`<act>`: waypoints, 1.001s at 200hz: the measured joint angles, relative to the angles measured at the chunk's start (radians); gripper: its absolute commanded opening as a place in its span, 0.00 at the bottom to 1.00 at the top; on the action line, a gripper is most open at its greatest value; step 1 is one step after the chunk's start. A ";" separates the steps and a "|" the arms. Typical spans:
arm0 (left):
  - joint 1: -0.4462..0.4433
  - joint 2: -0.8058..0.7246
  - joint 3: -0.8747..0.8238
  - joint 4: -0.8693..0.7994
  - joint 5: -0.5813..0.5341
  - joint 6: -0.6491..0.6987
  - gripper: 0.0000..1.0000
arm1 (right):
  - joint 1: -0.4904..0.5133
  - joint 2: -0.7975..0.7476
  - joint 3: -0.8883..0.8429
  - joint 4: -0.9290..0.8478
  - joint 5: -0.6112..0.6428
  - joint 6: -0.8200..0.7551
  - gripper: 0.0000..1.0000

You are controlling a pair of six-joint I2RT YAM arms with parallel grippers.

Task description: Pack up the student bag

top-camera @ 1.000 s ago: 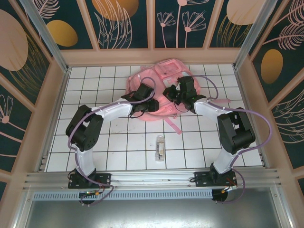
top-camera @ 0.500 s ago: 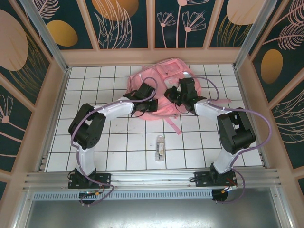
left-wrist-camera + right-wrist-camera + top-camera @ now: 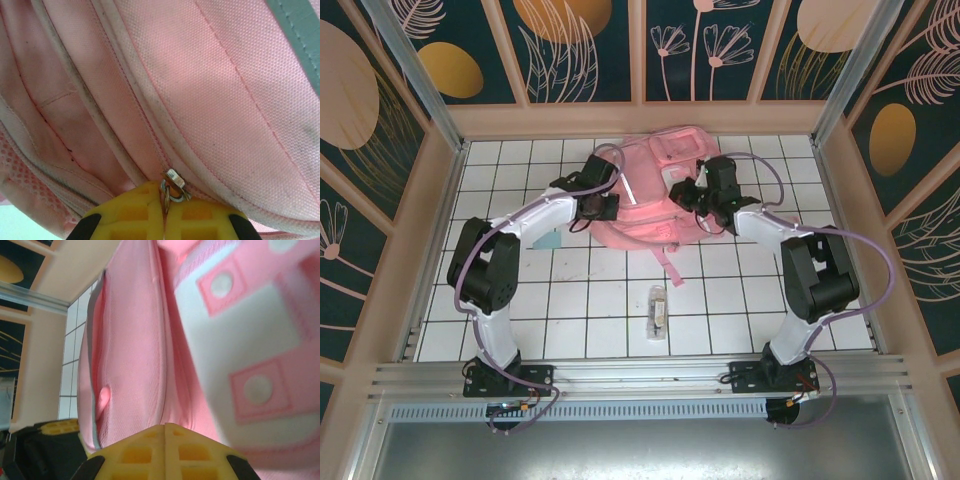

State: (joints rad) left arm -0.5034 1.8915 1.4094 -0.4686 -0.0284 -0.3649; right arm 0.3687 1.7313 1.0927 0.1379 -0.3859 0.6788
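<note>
The student bag (image 3: 645,195), a large pink backpack, lies at the far middle of the tiled table. My left gripper (image 3: 600,205) is at its left side. In the left wrist view its yellow fingers (image 3: 135,210) are shut on the metal zipper pull (image 3: 173,186) of a zipper running along the bag (image 3: 210,90). My right gripper (image 3: 693,196) is at the bag's right side. Its yellow tips (image 3: 165,426) are closed together against a fold of the pink fabric (image 3: 135,350), beside the white patch (image 3: 235,355).
A small clear packet (image 3: 658,310) lies on the tiles near the middle front. A flat teal piece (image 3: 548,240) shows under the left forearm. A pink strap (image 3: 670,268) trails toward the front. Wooden walls (image 3: 640,118) close off the table.
My left gripper has moved left and farther back along the bag, and the bag's left side has shifted with it. The teal piece has come into sight. The right gripper has hardly moved.
</note>
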 measured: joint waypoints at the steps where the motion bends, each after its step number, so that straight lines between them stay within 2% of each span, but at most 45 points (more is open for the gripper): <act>1: 0.000 0.000 0.000 0.000 0.001 0.000 0.00 | -0.001 0.001 0.002 0.000 0.000 -0.001 0.00; 16: -0.012 -0.011 -0.025 0.001 0.029 0.003 0.00 | -0.029 0.042 0.049 0.001 0.002 -0.016 0.00; 35: -0.076 -0.045 -0.074 0.000 0.070 -0.006 0.00 | -0.073 0.117 0.127 0.000 0.000 -0.023 0.00; 63: -0.176 -0.083 -0.124 0.044 0.220 -0.085 0.00 | -0.115 0.182 0.207 -0.022 0.000 -0.029 0.00; 82: -0.212 -0.074 -0.112 0.080 0.315 -0.137 0.00 | -0.118 0.166 0.212 -0.052 0.013 -0.043 0.16; 104: -0.243 -0.002 0.008 0.088 0.392 -0.169 0.00 | -0.119 0.070 0.140 -0.086 0.043 -0.045 0.35; 133: -0.290 0.132 0.217 0.124 0.468 -0.193 0.00 | -0.121 -0.144 -0.010 -0.149 0.060 -0.038 0.48; 164: -0.315 0.197 0.289 0.154 0.488 -0.202 0.00 | -0.136 -0.311 -0.142 -0.204 0.090 0.000 0.52; 182: -0.317 0.200 0.279 0.151 0.489 -0.202 0.00 | -0.131 -0.343 -0.195 -0.216 0.098 0.023 0.53; 200: -0.318 0.200 0.264 0.161 0.489 -0.202 0.00 | -0.131 -0.344 -0.223 -0.217 0.102 0.044 0.49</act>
State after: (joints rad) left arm -0.8211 2.0918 1.6733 -0.3080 0.4606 -0.5671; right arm 0.2379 1.3869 0.8700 -0.0795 -0.2840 0.7231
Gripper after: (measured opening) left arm 0.063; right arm 0.512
